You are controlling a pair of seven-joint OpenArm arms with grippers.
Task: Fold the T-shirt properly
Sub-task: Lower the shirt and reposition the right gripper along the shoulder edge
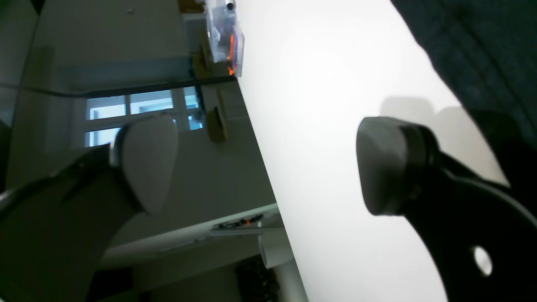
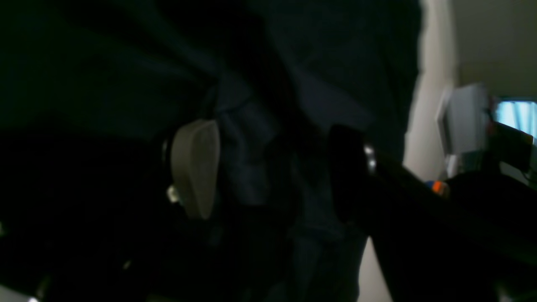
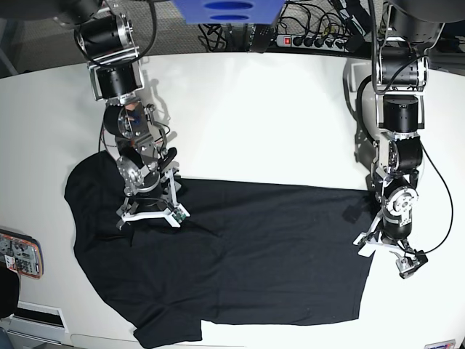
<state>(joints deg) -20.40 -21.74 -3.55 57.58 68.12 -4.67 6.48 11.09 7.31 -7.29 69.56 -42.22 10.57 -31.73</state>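
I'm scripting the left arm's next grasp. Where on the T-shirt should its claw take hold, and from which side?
Probably the hem corner of the T-shirt nearest the left claw. That edge lies flat on the white table, so come in low from the bare table side, claw open, sliding one finger under.
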